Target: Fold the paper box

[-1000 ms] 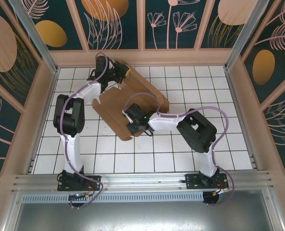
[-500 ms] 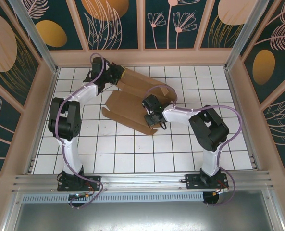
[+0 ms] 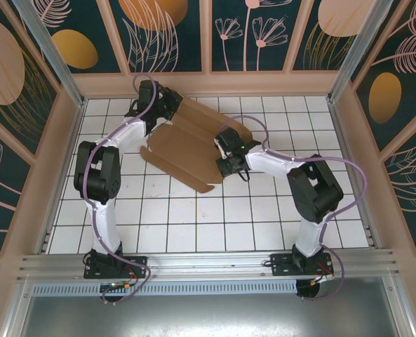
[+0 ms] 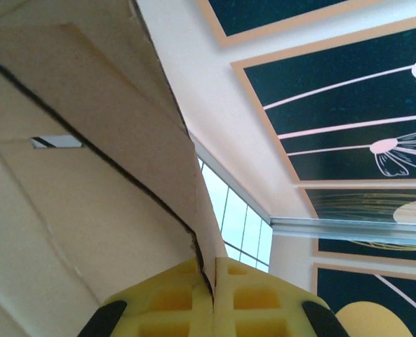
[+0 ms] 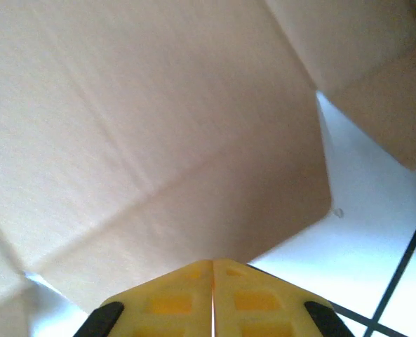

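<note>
The left gripper (image 3: 167, 107) is near the table's (image 3: 193, 217) far-left corner. Its pads (image 4: 172, 302) are pressed together on a thin edge of the box (image 3: 186, 144), which runs straight into the seam between them. The box lies on the far half of the table, skewed to its edges, reaching from that grip toward the middle. A broad panel lies flat nearer the arms, and a second panel runs behind it along the far side.

The right gripper (image 3: 226, 168) sits at the box's right end, fingers pressed together, tips against a flap's edge.

The step looks like folding one panel up along its crease. The left pinch should stay firm as the anchor. The right should push close to the crease, not out at the flap's free edge, so the board bends on the score and doesn't buckle or slide over the tiles. Moving both arms together would avoid twisting the sheet.

From above, both wrists cover their own fingertips. In the right wrist view I cannot tell whether any board is caught between the pads or they only butt against it. How far the far panel is raised is also hard to judge.
</note>
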Controlling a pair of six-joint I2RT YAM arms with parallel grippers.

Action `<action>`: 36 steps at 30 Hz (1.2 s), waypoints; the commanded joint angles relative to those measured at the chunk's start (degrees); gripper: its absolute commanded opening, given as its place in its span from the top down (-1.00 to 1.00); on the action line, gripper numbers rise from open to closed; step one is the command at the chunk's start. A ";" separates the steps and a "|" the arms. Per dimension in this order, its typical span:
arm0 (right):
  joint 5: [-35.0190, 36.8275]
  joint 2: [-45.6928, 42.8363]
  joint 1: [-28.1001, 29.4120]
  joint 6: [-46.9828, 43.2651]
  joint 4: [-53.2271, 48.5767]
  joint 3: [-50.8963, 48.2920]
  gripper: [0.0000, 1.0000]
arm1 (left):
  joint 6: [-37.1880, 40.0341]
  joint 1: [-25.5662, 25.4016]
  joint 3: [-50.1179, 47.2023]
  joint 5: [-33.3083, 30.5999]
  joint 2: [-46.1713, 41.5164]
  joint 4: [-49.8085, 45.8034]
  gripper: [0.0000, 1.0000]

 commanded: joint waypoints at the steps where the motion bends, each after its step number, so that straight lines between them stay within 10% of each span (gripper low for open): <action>1: -3.58 -0.91 3.26 4.54 4.75 3.84 0.80 | 2.22 -0.99 2.41 -2.74 2.54 -1.38 1.00; 15: -3.51 22.30 13.20 6.55 2.39 25.22 0.49 | -2.14 -2.56 -3.30 -11.94 -4.12 -6.81 1.00; 36: -4.12 0.31 8.24 -1.42 9.12 -5.09 0.61 | -6.61 -4.77 -24.88 -22.18 -19.42 2.20 1.00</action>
